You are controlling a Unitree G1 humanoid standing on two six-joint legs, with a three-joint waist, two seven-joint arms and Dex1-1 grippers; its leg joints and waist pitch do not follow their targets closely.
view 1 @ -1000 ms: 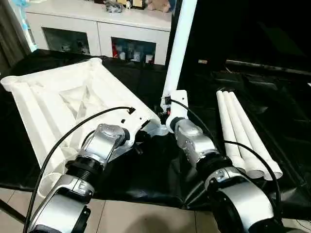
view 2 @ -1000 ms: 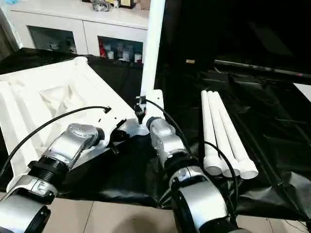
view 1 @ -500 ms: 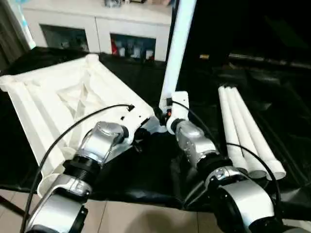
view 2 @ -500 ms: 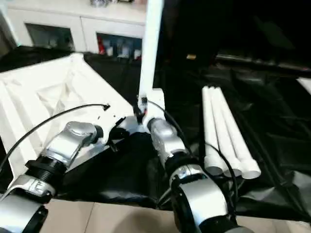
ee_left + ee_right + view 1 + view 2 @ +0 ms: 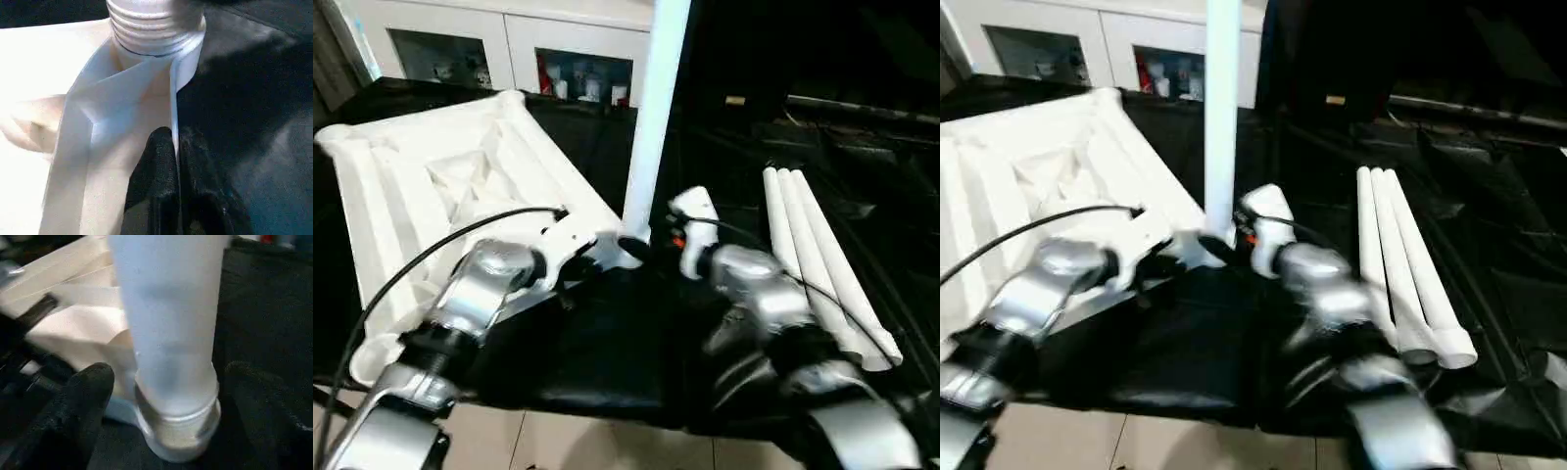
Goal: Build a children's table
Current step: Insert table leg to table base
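The white tabletop [image 5: 450,186] lies underside up on the left, ribs showing. One white leg [image 5: 651,108] stands upright in its near right corner socket [image 5: 628,253]. My left gripper [image 5: 175,142] is shut on the thin rim of the tabletop just beside that socket [image 5: 151,29]; in the left eye view it sits at the same corner [image 5: 578,266]. My right gripper [image 5: 171,382] is open, one black finger [image 5: 83,406] on each side of the leg's foot [image 5: 171,347] and neither pressing it. Three more legs [image 5: 813,264] lie side by side on the right.
A black sheet [image 5: 636,333] covers the work surface, and its front edge drops to a tiled floor [image 5: 607,446]. A white cabinet with glass doors [image 5: 568,49] stands behind. Black cables run along both silver forearms.
My right gripper has opened off the upright leg and its forearm has swung out to the right. The leg stays standing in the socket. My left gripper keeps its hold on the rim.
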